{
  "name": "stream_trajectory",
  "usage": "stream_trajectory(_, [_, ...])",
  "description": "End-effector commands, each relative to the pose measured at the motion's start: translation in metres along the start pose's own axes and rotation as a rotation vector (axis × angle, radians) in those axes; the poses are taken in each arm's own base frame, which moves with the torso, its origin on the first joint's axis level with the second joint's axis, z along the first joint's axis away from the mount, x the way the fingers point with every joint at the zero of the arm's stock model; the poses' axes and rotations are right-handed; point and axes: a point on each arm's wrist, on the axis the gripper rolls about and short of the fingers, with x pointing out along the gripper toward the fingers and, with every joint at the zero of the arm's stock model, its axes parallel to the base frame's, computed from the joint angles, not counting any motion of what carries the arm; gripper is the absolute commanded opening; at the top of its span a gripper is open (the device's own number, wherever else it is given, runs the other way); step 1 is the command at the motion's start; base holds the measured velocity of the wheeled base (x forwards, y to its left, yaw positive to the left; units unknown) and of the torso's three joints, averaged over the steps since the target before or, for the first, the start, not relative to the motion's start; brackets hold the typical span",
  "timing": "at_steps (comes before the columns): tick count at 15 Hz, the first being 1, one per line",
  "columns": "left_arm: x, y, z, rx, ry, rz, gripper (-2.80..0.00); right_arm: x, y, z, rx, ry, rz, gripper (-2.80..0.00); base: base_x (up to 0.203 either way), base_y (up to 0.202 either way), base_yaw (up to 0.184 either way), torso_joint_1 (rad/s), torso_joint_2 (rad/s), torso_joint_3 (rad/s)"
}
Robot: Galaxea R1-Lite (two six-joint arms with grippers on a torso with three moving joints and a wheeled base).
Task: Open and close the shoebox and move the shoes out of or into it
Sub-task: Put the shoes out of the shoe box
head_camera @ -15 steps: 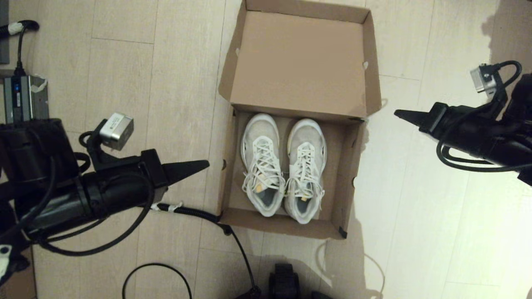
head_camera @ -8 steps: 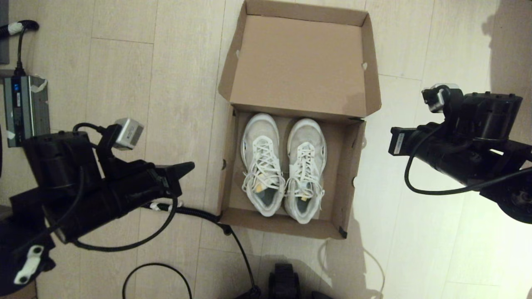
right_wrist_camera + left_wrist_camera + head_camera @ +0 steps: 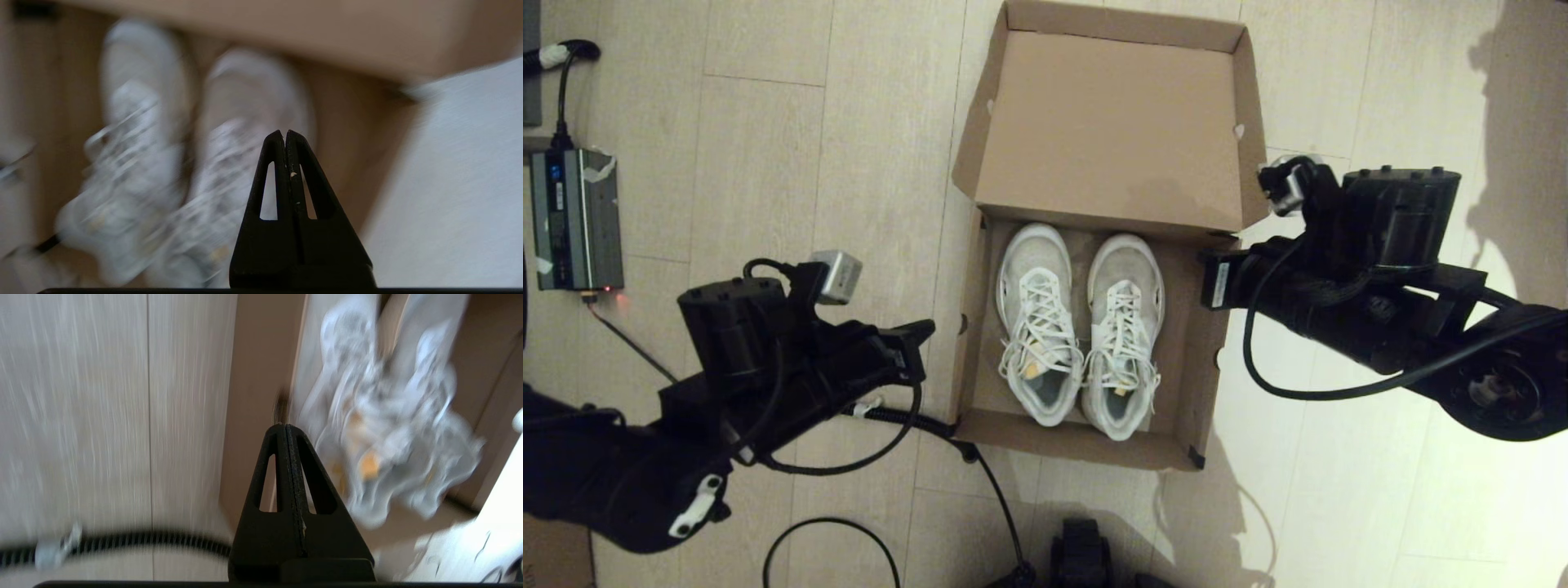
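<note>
The brown shoebox [image 3: 974, 351] stands open on the floor, its lid [image 3: 1107, 122] folded back on the far side. Inside it, side by side with toes toward the lid, lie the two white lace-up shoes [image 3: 1039, 327] [image 3: 1125, 335]. My left gripper [image 3: 925, 329] is shut and empty just outside the box's left wall; in its wrist view its tip [image 3: 284, 426] lines up with that wall, beside the blurred shoes [image 3: 380, 428]. My right gripper [image 3: 1215, 282] is shut and empty over the box's right wall, angled downward. Its tip [image 3: 284, 132] points near the right-hand shoe [image 3: 245, 122].
A grey power unit [image 3: 574, 219] sits on the wood floor at far left. A ribbed black cable [image 3: 907, 419] runs to the box's near left corner, and a loose cable loop [image 3: 833, 523] lies nearer me. My base [image 3: 1082, 555] shows at the bottom.
Both arms have swung inward toward the box. The right gripper moved left from open floor to the box's right wall and tipped downward; the left arm shifted right. Box and shoes have not moved.
</note>
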Motion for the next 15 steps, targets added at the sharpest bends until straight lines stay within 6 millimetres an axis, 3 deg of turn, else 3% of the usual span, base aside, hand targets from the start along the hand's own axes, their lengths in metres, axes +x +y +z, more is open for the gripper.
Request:
stream_trajectory(1, [-0.006, 0.000, -0.019, 0.009, 0.068, 0.016, -2.80, -0.005, 0.014, -0.005, 0.038, 0.070, 0.034, -2.80, 0.000, 0.000, 0.000, 0.000, 0.00, 0.000])
stream_trajectory(5, [-0.030, 0.001, -0.055, 0.031, 0.208, 0.045, -2.80, -0.051, 0.026, -0.007, 0.163, 0.300, 0.056, -2.80, 0.000, 0.000, 0.000, 0.000, 0.00, 0.000])
stream_trajectory(8, [-0.034, 0.002, -0.054, 0.027, 0.200, 0.068, -2.80, -0.042, 0.029, -0.017, 0.164, 0.329, 0.045, -2.80, 0.000, 0.000, 0.000, 0.000, 0.00, 0.000])
stream_trajectory(15, [-0.031, 0.008, -0.058, 0.031, 0.211, 0.177, -2.80, -0.002, 0.076, -0.070, 0.198, 0.256, 0.029, -2.80, 0.000, 0.000, 0.000, 0.000, 0.00, 0.000])
